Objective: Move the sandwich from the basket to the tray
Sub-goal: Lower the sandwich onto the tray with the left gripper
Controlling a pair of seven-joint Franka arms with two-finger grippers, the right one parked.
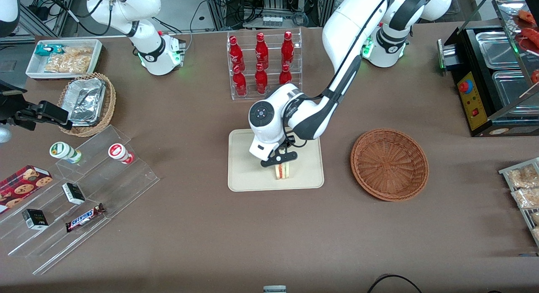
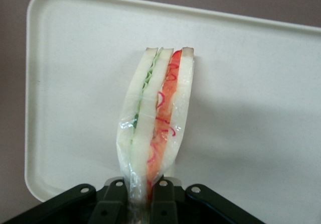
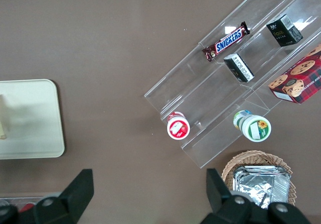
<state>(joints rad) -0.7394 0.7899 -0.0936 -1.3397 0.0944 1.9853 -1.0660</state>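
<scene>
At the near end of our inspection, we found the sandwich [image 1: 281, 170] standing on edge over the tray [image 1: 248, 181], toward the tray's nearer rim, with its filling edge turned to the front camera. In the left wrist view the sandwich [image 2: 156, 118] appeared wrapped in clear film, its bread and its red and green layers running straight away from the gripper [image 2: 144, 196]. We judged the upright hold to follow from the grasp itself: the wedge was pinched across its flat faces at one end, so it hung below the fingers with its layers vertical. We could not tell for certain whether its lower edge touched the tray surface or hung just above it.

The gripper [image 1: 279, 160] stood directly above the sandwich, its fingers [image 2: 114, 200] drawn in close and clamped on the wrapped end, with only the thickness of the sandwich between them.

Beside the tray, toward the working arm's end of the bench [image 1: 269, 242], the basket [image 1: 390, 163] lay with nothing in it, well apart from the sandwich. We judged the transfer as nearly complete, with only release outstanding.

Farther from the camera than the tray, a clear rack of red bottles [image 1: 262, 61] stood undisturbed.
</scene>
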